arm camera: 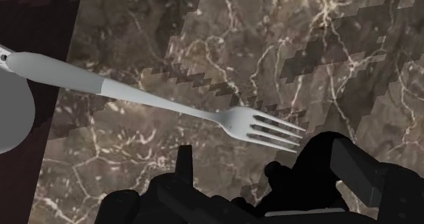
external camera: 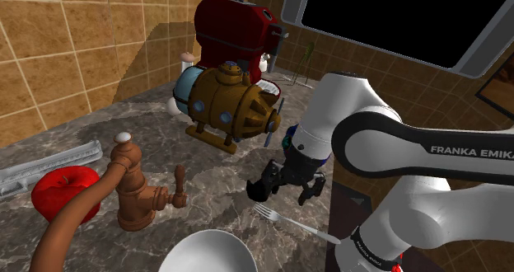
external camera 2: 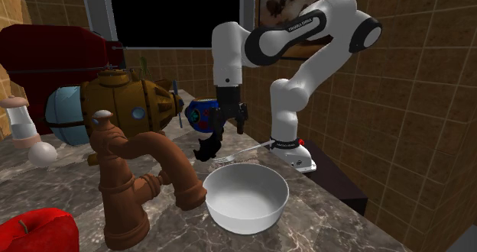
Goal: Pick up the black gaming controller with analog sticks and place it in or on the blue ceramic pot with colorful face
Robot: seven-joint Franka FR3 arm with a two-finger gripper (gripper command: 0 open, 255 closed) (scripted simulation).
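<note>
My black gripper (external camera: 287, 182) hangs just above the marble counter (external camera: 206, 188), open, with the black gaming controller (external camera: 265, 185) not held but beside one finger. In the second exterior view the controller (external camera 2: 206, 146) rests on the counter below the gripper (external camera 2: 222, 130). In the wrist view the controller (arm camera: 326, 172) lies dark beside one finger. The blue pot with a colourful face (external camera 2: 200, 114) stands just behind the hand, beside the brass submarine; in the shoulder view the pot (external camera: 289, 137) is mostly hidden by the arm.
A silver fork (arm camera: 204, 110) lies on the counter under the hand, near a white bowl (external camera 2: 244, 197). A brass submarine model (external camera: 231, 105), a red mixer (external camera: 235, 27), a copper faucet (external camera: 136, 188) and a red apple (external camera: 66, 188) crowd the counter. The counter edge (external camera: 329, 229) runs beside the stand.
</note>
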